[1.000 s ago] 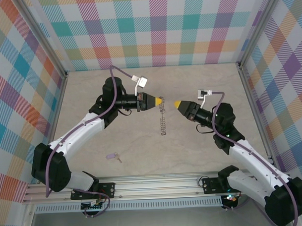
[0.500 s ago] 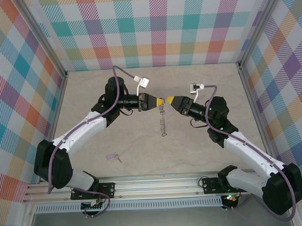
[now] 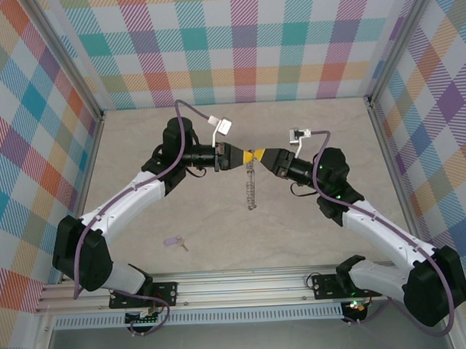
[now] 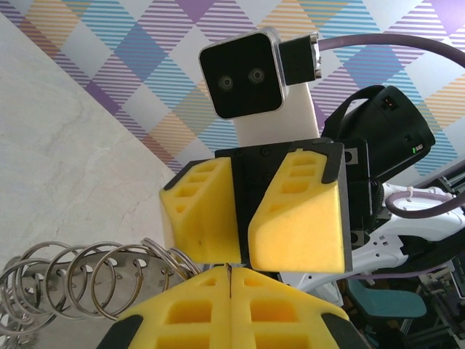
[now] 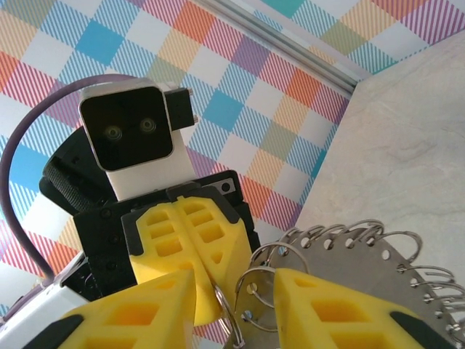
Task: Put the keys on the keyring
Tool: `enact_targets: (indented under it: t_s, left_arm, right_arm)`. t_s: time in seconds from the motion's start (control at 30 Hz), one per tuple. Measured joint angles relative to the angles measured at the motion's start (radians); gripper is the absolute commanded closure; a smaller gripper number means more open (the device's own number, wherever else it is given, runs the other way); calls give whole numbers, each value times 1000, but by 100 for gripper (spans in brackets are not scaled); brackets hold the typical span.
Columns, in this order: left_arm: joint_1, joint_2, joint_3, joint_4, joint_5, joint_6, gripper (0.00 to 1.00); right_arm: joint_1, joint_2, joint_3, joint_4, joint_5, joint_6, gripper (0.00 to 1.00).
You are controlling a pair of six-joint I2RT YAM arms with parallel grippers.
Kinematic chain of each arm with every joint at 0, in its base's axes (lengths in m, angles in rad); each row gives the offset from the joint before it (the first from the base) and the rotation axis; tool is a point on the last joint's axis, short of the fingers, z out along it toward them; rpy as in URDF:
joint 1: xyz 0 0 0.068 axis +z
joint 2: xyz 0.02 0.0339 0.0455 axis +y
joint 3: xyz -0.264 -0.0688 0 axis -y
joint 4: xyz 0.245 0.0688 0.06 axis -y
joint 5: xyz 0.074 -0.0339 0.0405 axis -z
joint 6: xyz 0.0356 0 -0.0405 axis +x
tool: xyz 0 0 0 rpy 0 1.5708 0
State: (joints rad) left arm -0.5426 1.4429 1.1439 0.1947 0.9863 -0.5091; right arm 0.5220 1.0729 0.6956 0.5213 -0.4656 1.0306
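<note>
Newly changed: the right gripper (image 3: 261, 155) had swung in from the right until its yellow tips met those of the left gripper (image 3: 244, 155) above the far middle of the table (image 3: 251, 243); its jaws had narrowed on the way.
Left gripper: fully closed, pinching the top edge of the keyring (image 3: 251, 185), a large thin silver-grey metal hoop fringed with small wire loops, which hung edge-on beneath it.
Right gripper: partly open, one finger on either side of the hoop's looped edge; a gap remained, so no grip was evident.
Key: the tiny key (image 3: 172, 242), with a lilac head and a short silvery blade, lay on the table at near left, well apart from both grippers.
Meaning: probably a second hold on the hoop was being prepared; threading had not begun, and the key was yet to be fetched.
</note>
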Motion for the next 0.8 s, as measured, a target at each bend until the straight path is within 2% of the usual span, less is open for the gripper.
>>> enact_targets:
  t_s: [0.3,0.53,0.77,0.8]
  left_arm:
    - [0,3,0,0,0,0,100]
    - [0,4,0,15,-1,-1,100]
    - [-1,6,5,18,-25,-14,100]
    - [-3,6,5,18,-39,-21,96]
  right_arm:
    - [10,0,0,2,-19,-13,79]
    - [9,0,0,5,-18,-23,100]
    - [8,0,0,13,4,-26,100]
    - [8,0,0,14,13,-26,100]
